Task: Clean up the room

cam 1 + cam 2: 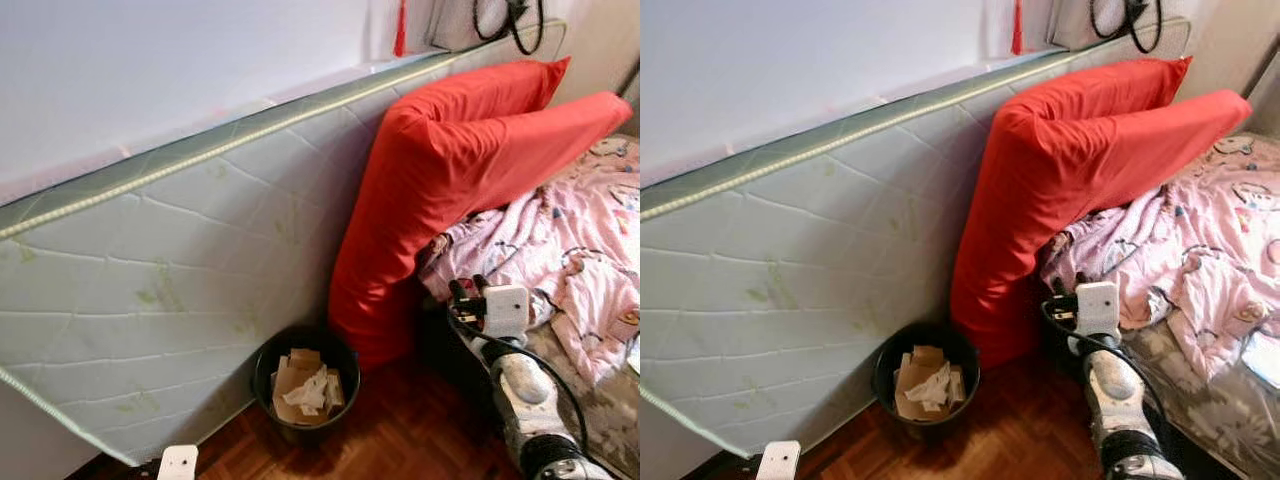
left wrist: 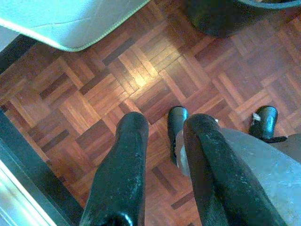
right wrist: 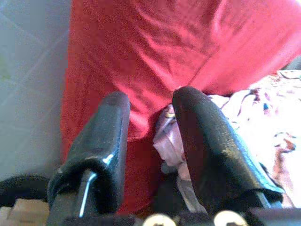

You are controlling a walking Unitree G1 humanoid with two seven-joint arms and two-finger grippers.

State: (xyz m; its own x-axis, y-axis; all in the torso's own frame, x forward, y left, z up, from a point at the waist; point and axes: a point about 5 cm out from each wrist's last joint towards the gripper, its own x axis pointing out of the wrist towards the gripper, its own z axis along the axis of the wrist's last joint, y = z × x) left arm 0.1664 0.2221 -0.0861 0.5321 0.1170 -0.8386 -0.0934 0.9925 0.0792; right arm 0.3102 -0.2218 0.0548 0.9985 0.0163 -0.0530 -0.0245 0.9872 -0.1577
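Two black fingers of the right gripper (image 3: 150, 101) stand parted with a gap between them, nothing pinched; through the gap show a fold of pink patterned blanket (image 1: 560, 250) and the red pillow (image 1: 440, 170) beyond. In the head views the right arm reaches forward at the edge of the bed, its white wrist block just beside the blanket's crumpled edge and near the foot of the pillow. Contact with the cloth cannot be told.

Left gripper (image 2: 160, 136) hangs low over the floor, fingers spread with a moderate gap, empty. Below it lies dark reddish parquet floor (image 2: 94, 94), with a glare patch on the wood.

Pillow: long, red, leaning steeply against a pale quilted mattress (image 1: 150, 280) that stands on edge along the white wall (image 1: 150, 70). Its upper end splits into two red ends pointing toward the bed's head; its lower end sits by the floor, between the mattress and the bed.

Black waste bin (image 1: 305, 385) stands on the parquet, touching or just beside the mattress face and the pillow's base. It holds brown cardboard scraps and crumpled white paper (image 1: 306, 388).

Blanket lies rumpled across the bed on the robot's right. Dark cables (image 1: 510, 20) hang on the wall above the pillow.
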